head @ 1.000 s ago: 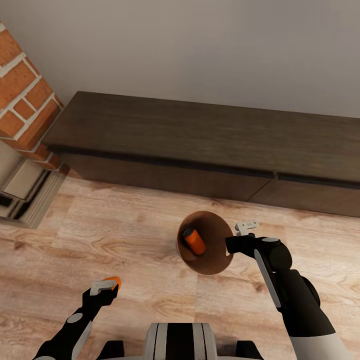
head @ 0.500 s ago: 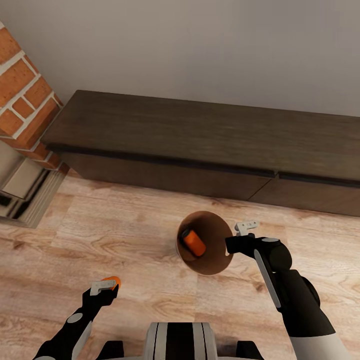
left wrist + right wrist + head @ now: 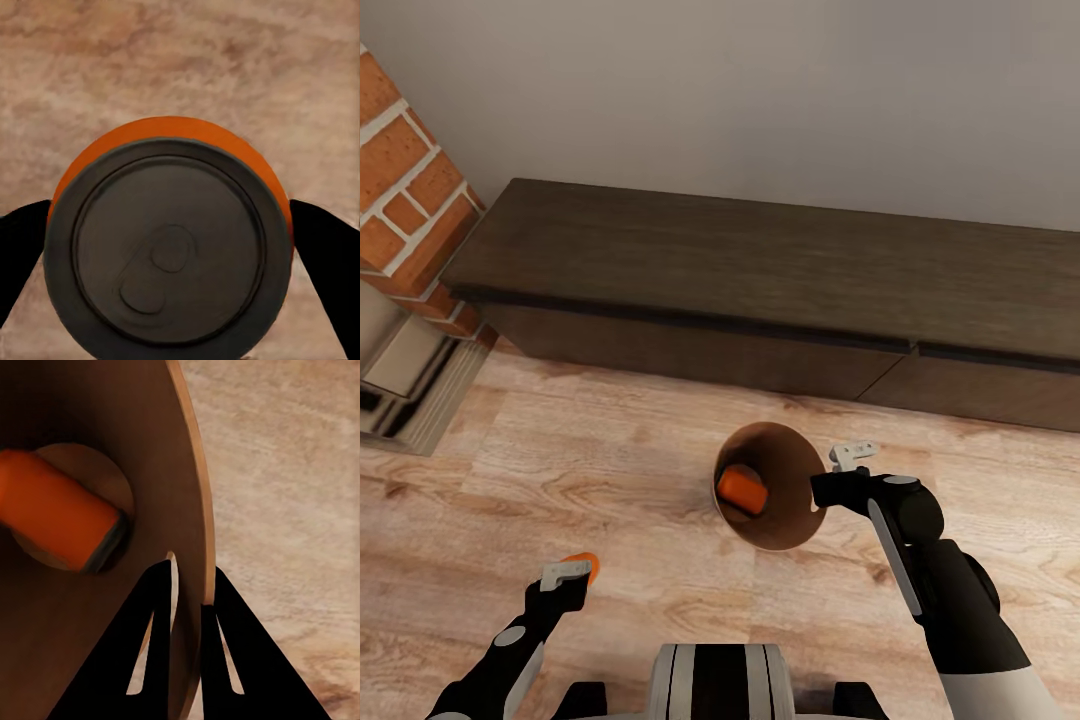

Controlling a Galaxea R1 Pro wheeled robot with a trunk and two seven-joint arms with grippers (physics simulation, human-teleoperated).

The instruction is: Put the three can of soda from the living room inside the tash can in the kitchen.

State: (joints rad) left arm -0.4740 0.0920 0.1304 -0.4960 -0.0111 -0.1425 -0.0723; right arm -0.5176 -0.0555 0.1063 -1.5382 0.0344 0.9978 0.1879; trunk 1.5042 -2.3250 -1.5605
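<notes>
The brown trash can (image 3: 792,520) stands on the wood floor in front of me, its mouth open to the head camera. One orange soda can (image 3: 741,490) lies on its side in the bottom, also seen as an orange soda can (image 3: 60,519) in the right wrist view. My right gripper (image 3: 822,489) is shut on the bin's rim (image 3: 196,510), one finger inside the wall and one outside. Low at my left, my left gripper (image 3: 572,575) is shut on a second orange can (image 3: 169,247), held upright with its grey top toward the wrist camera. The blue can is out of view.
A long dark low cabinet (image 3: 760,270) runs along the grey wall just beyond the bin. The red brick chimney (image 3: 400,190) and its hearth (image 3: 405,385) stand at the far left. Light wood floor (image 3: 590,470) lies between the arms, and my base (image 3: 720,685) is at the bottom.
The orange can inside the bin has rolled and settled lower, now seen more side-on. Both arms and the bin have stayed nearly still.
</notes>
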